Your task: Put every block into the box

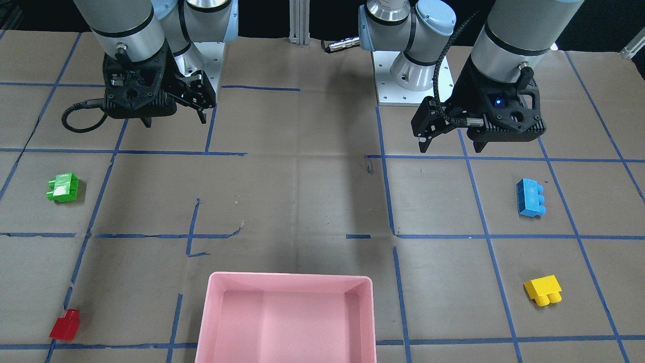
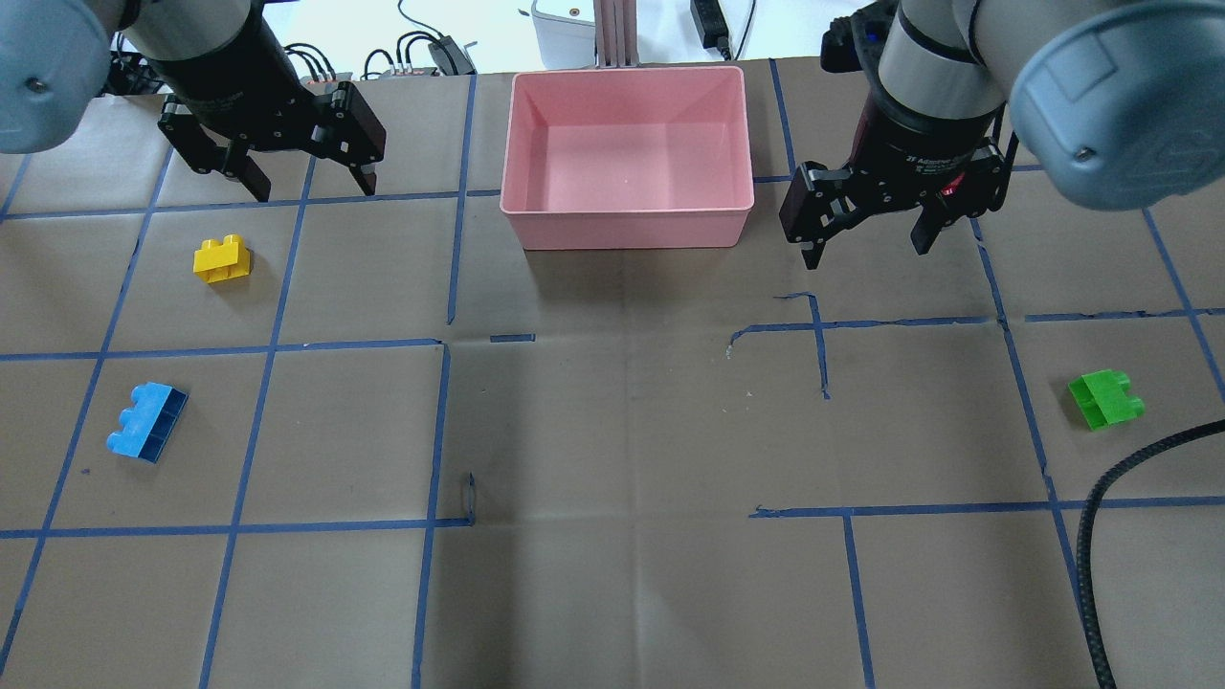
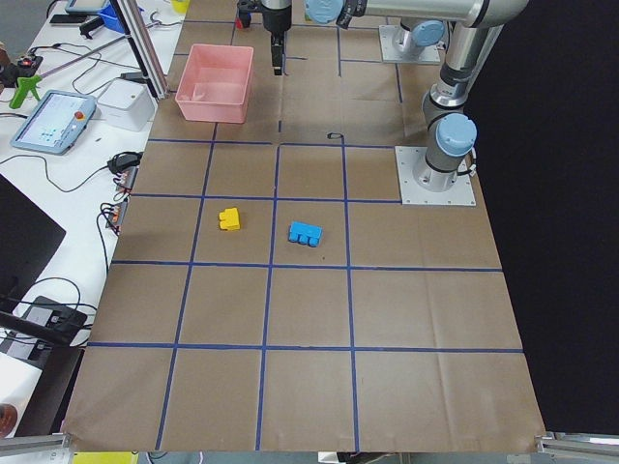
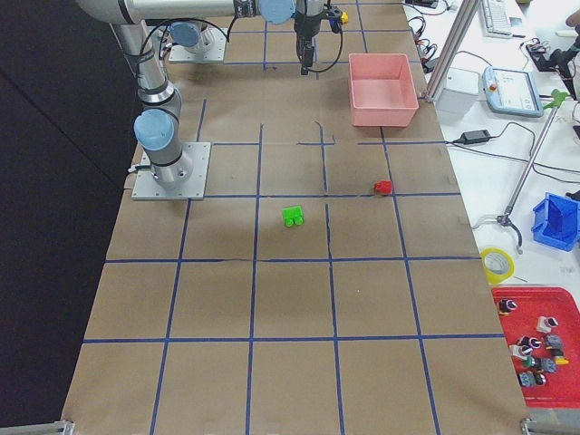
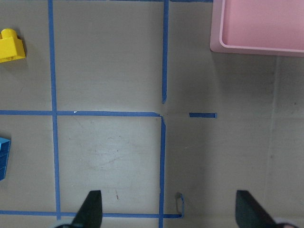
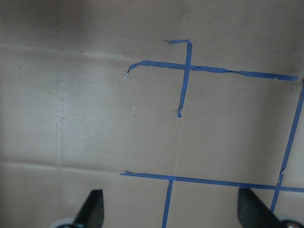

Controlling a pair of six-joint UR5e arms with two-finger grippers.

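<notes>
One table [image 2: 612,593], brown paper gridded with blue tape [image 2: 239,528]. One pink box [image 2: 627,230], top centre of the overhead view. Two grippers above the paper: left gripper [image 2: 311,182] upper left, right gripper [image 2: 866,244] upper right, jaws of both spread wide, holding nothing. Four blocks on the paper, all outside the box: blue block [image 2: 146,421], left middle; green block [image 2: 1105,399], right middle; yellow block [image 2: 222,259], upper left; red block [image 1: 65,325], lower left of the front-facing view.
</notes>
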